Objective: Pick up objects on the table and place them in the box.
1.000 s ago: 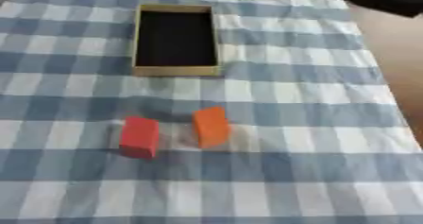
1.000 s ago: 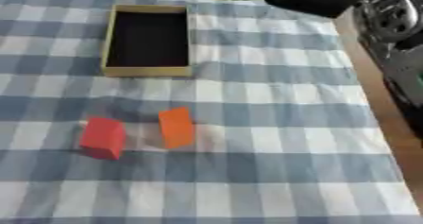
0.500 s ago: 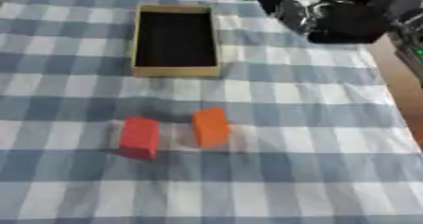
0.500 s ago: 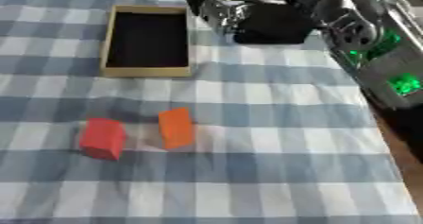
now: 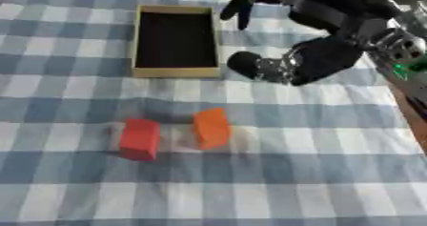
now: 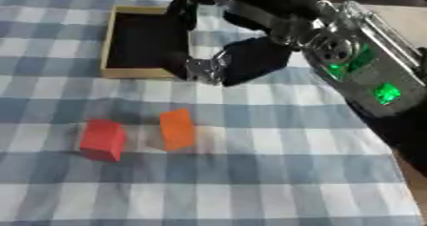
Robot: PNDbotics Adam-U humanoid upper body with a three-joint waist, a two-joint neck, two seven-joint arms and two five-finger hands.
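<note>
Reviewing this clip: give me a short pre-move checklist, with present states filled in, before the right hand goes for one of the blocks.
1. Right hand holds nothing: ok, nothing shows in it, and its fingers are spread, not curled.
2. Orange block free to grasp: ok, it stands clear on the checked cloth, apart from its neighbour.
3. Red block free to grasp: ok, it stands to the left of the orange one and nothing touches it.
4. Box ready to receive: ok, open on top, its dark inside bare.
5. Hand above a block: not ok, it hangs beside the box, farther back than both blocks.
6. Left hand out of the way: cannot tell, in neither view.
</note>
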